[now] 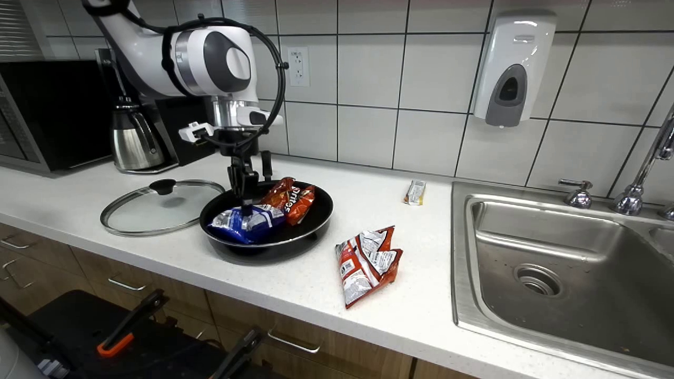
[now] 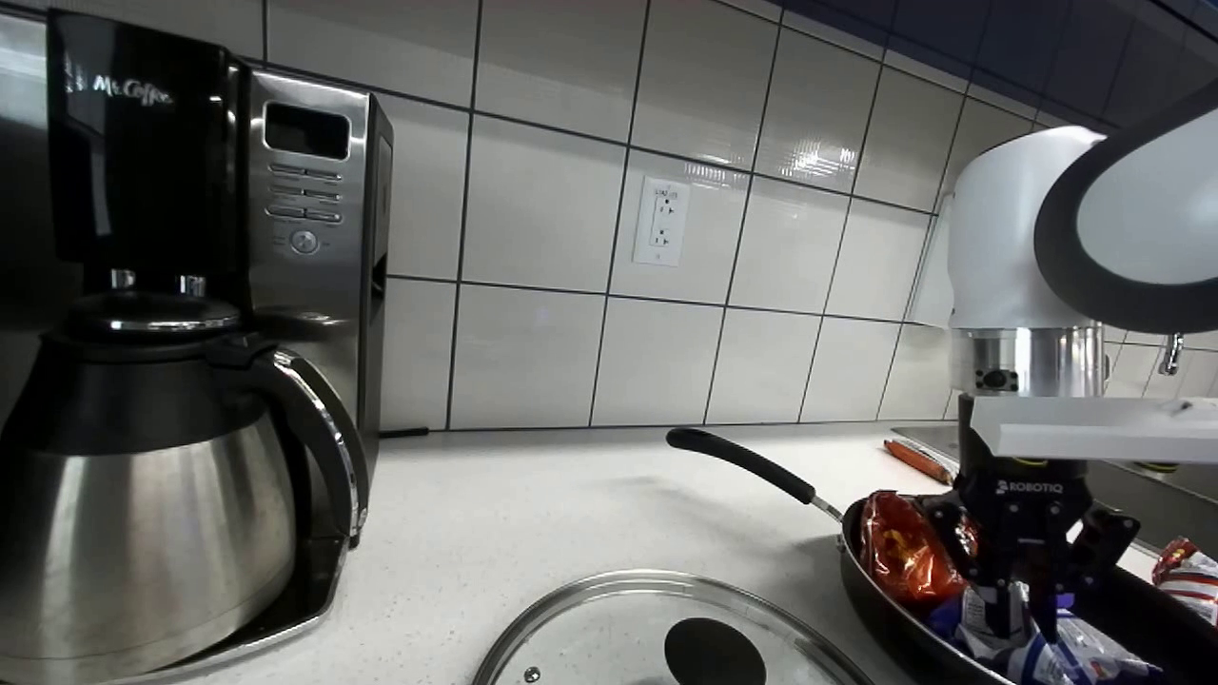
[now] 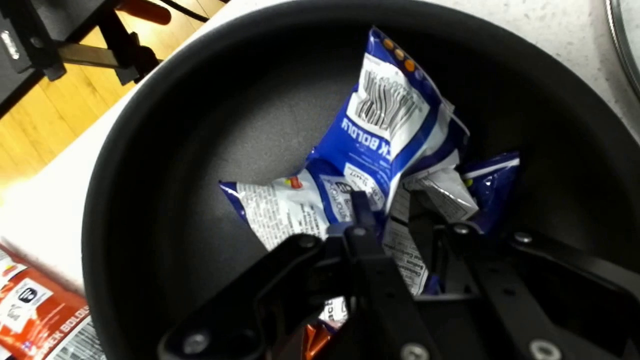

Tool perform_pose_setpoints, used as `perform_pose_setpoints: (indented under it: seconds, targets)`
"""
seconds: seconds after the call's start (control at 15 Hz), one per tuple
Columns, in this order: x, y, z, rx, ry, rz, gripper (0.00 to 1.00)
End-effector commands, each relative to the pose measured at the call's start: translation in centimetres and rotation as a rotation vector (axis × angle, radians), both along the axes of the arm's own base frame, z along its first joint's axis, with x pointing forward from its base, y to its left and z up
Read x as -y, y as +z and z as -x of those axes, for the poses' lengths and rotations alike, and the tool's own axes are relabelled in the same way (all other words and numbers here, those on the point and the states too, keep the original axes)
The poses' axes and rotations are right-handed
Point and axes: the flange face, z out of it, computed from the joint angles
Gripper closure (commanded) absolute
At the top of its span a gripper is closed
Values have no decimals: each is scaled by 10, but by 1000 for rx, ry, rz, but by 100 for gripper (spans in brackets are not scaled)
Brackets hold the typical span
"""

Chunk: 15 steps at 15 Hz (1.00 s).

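One blue bag [image 3: 350, 160] lies crumpled in the black pan [image 3: 260, 135], directly beneath my claw [image 3: 392, 202]. I point down at a slight tilt into the pan, and my grip is slack: the fingers [image 3: 364, 212] stand slightly apart, with folds of the bag showing in the gap between them. Their tips look close enough to touch the film, though I cannot tell whether both do. The bag's barcode [image 3: 385, 97] faces up, bent along the creases. Beside it in the pan, toward the handle [image 2: 742, 461], sits red packaging [image 1: 301, 204] with the letters "ritos" showing; I cannot tell whether that is one bag or two. A red and white bag [image 1: 368, 266] lies on the counter [image 1: 421, 295] near the pan, on the side toward the sink [image 1: 461, 252]. Farther back, near the tiled wall [image 1: 368, 68], lies a small wrapper [image 1: 415, 192]. On the pan's other side a glass lid [image 1: 163, 210] rests on the counter, its black knob [image 1: 162, 186] upward. Past the lid stands a coffee maker [image 2: 147, 171] with a steel pot [image 2: 152, 533], seen in both exterior views. On the wall above the sink, in an exterior view, hangs a white dispenser [image 1: 518, 47] with a gray front.
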Motion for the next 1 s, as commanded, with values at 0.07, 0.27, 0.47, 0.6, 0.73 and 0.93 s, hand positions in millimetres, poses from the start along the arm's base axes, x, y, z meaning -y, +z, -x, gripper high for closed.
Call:
perform_pose_setpoints:
  seconds: [0.07,0.27,0.47,0.6,0.73,0.93]
  targets:
    - [-1,10,-5,-18,11,-13,34]
    - [0,15,-6,-6,11,-15,11]
    - [2,22,-10,16,-1,-13,0]
    - [9,26,-12,30,-18,-11,0]
    - [19,31,-14,44,-42,-8,0]
    - [47,36,-17,70,-96,-7,0]
